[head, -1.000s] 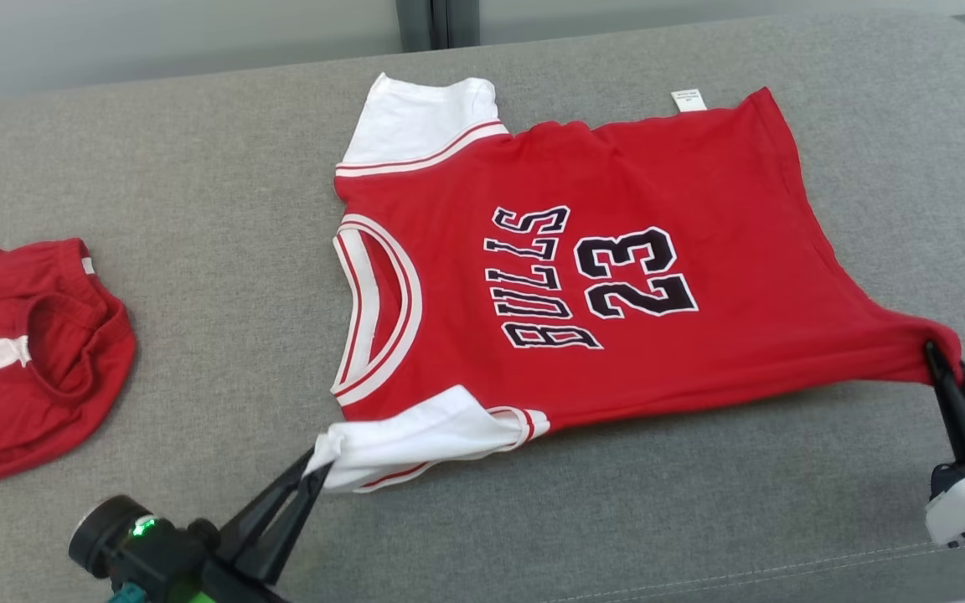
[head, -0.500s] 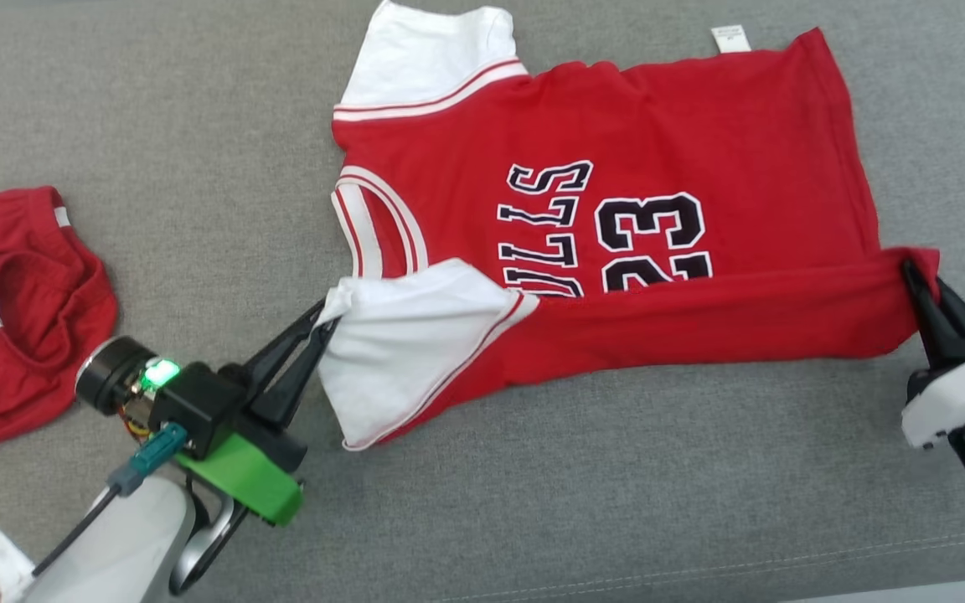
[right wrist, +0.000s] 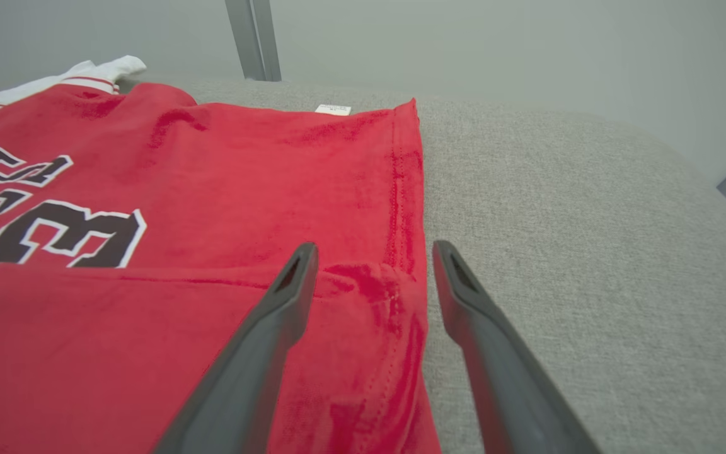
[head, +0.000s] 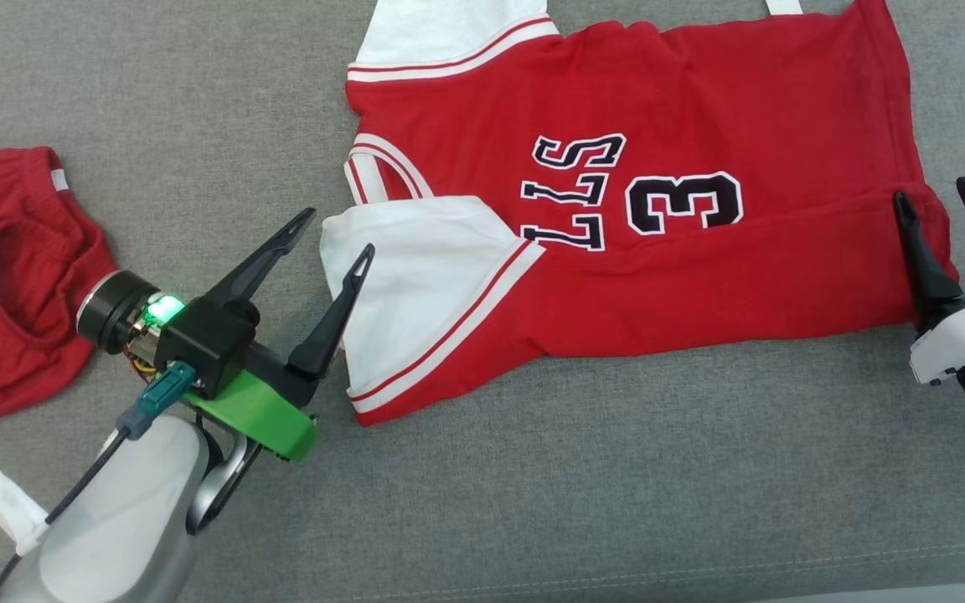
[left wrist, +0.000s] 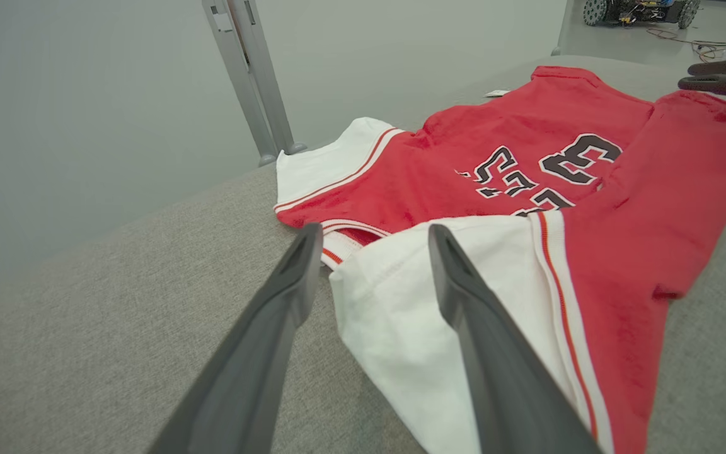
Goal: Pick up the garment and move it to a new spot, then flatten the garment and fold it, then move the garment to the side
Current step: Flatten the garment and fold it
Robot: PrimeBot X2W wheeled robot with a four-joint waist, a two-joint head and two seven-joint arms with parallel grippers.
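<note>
Head view: the garment (head: 642,276), a red jersey with white sleeves, lies across the upper middle of the frame on the grey fabric-covered worktop (head: 616,502). Its long axis runs left to right, collar toward the left and hem toward the right. The near long edge lies doubled over the chest, hiding the lower part of the black print, so you may judge the first lengthwise fold to be laid. Your left gripper (head: 338,231) stands at the collar end with its fingers spread wide and holding nothing, their tips at the free corner of the near white sleeve (head: 415,276). Your right gripper (head: 933,190) stands at the hem end, fingers equally wide and empty, straddling the folded hem corner. Each arm is therefore nearer its own end of the cloth, and the garment lies up the frame from both. Any next fold across the long axis would probably call for one end to be carried toward the other. A second red piece (head: 13,276) sits well apart at the left edge. The left wrist view adds what the head view cannot: the sleeve corner lies low between the two fingers, whether touching them you cannot tell. The right wrist view shows one finger over red cloth, the other over bare worktop, and a small white label (right wrist: 333,110) at the far hem.
</note>
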